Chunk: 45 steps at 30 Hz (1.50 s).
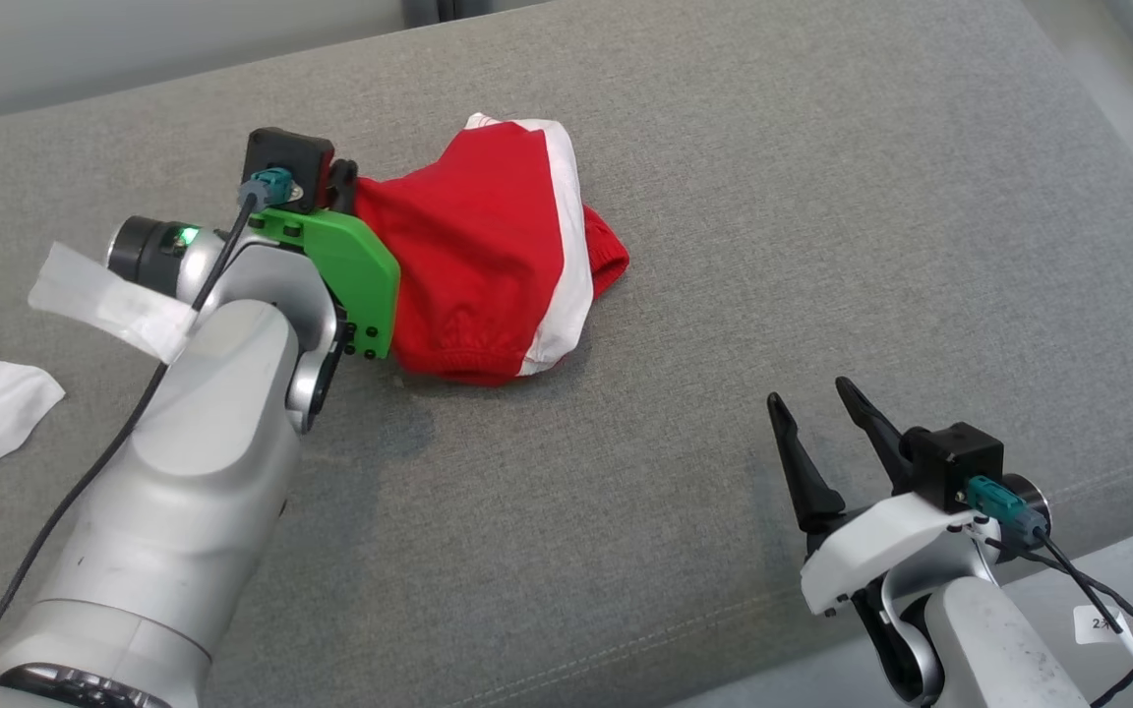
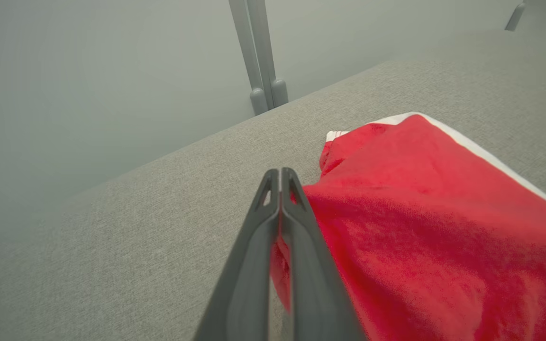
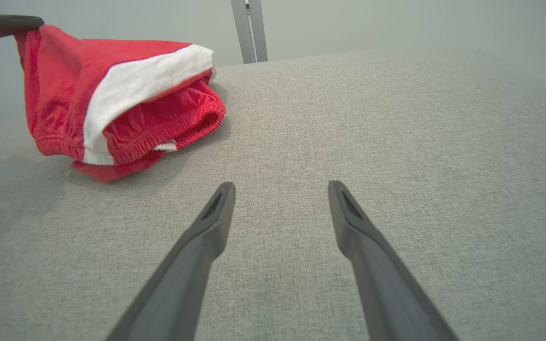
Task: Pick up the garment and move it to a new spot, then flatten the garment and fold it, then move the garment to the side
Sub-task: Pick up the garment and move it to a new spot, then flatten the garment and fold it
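On grey fabric surface (image 1: 724, 246), garment (image 1: 478, 265); pale wall (image 2: 88, 71) beyond.

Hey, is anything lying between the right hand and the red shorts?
Nothing visible. Bare grey cushion lies between the open right hand and the shorts; the left hand pinches their other side.

- Soft, even, bright light falls across the grey cushion (image 1: 773, 226).
- A faint, blurry-edged shadow lies beside the garment (image 1: 478, 256), near the left arm (image 1: 203, 472).
- In the left wrist view, the left tool (image 2: 280, 177) is blurred close up and the wall (image 2: 88, 71) is hazy.
- In the right wrist view, the right tool (image 3: 282, 189) softens toward the bottom edge.
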Tool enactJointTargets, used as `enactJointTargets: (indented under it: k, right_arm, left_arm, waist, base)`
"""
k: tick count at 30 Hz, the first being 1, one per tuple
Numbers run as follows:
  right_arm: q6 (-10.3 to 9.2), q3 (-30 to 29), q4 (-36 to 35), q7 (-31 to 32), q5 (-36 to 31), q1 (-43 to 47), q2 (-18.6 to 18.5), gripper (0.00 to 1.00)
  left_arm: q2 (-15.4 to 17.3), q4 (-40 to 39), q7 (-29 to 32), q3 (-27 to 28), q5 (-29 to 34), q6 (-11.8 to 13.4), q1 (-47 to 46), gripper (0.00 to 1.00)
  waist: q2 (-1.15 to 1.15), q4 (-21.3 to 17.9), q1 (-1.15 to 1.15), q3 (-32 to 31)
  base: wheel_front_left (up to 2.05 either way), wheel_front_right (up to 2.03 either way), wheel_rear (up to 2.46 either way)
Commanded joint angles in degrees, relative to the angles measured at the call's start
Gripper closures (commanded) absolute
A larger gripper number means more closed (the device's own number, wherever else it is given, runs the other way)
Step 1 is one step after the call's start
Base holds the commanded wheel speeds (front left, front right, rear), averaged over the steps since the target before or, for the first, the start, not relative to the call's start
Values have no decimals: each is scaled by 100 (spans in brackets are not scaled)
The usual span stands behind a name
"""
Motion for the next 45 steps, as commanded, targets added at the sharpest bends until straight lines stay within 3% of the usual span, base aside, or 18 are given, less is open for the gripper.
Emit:
enactJointTargets:
  k: [1, 5, 6, 7, 8, 15, 21, 24, 34, 39, 45]
  right_arm:
    - [-2, 20, 55, -51, 34, -87, -3, 0]
    - [-2, 37, 152, -74, 66, -104, -5, 0]
    - [-2, 28, 173, -84, 66, -100, -7, 0]
    - [-2, 18, 190, -91, 64, -91, -6, 0]
    - [-2, 5, 208, -96, 54, -80, -6, 0]
    - [-2, -64, 287, -69, -13, 52, -7, 0]
    - [-2, -161, 278, 13, -49, 232, -6, 0]
    - [-2, -199, 229, 69, -75, 314, -5, 0]
    - [-2, -192, -31, 238, -188, 370, -5, 0]
    - [-2, -166, -143, 271, -183, 310, -6, 0]
    - [-2, -227, -205, 240, -175, 267, -4, 0]
  left_arm:
    - [115, 126, -185, -10, 116, 133, -8, 100]
    - [280, 394, -598, 10, 278, 428, -106, 100]
    - [288, 457, -657, 38, 270, 472, -97, 84]
    - [280, 513, -704, 50, 241, 484, -81, 50]
    - [279, 528, -802, 88, 205, 509, -75, 0]
    - [217, 569, -1275, 202, -11, 406, 204, 0]
    - [106, 151, -1572, -37, -155, -241, 811, 0]
    - [29, -56, -1490, -152, -251, -388, 1199, 0]
    - [-204, -544, -1180, -334, -468, -172, 2130, 0]
    - [-265, -598, -1013, -289, -566, 51, 2295, 0]
    - [-332, -555, -726, -318, -706, 146, 2287, 0]
  waist:
    - [0, 68, 0, 19]
    - [0, 151, 0, -49]
    - [0, 175, 0, -80]
    - [0, 202, 0, -116]
    - [0, 233, 0, -152]
    - [0, 475, 0, -504]
    - [0, 664, 0, -847]
    - [0, 712, 0, -941]
    - [0, 444, 0, -822]
    - [0, 154, 0, -582]
    - [0, -128, 0, -332]
  base:
    - [0, 0, 0]
    - [0, 0, 0]
    - [0, 0, 0]
    - [0, 0, 0]
    - [0, 0, 0]
    - [0, 0, 0]
    - [0, 0, 0]
    - [0, 0, 0]
    - [0, 0, 0]
    - [0, 0, 0]
    - [0, 0, 0]
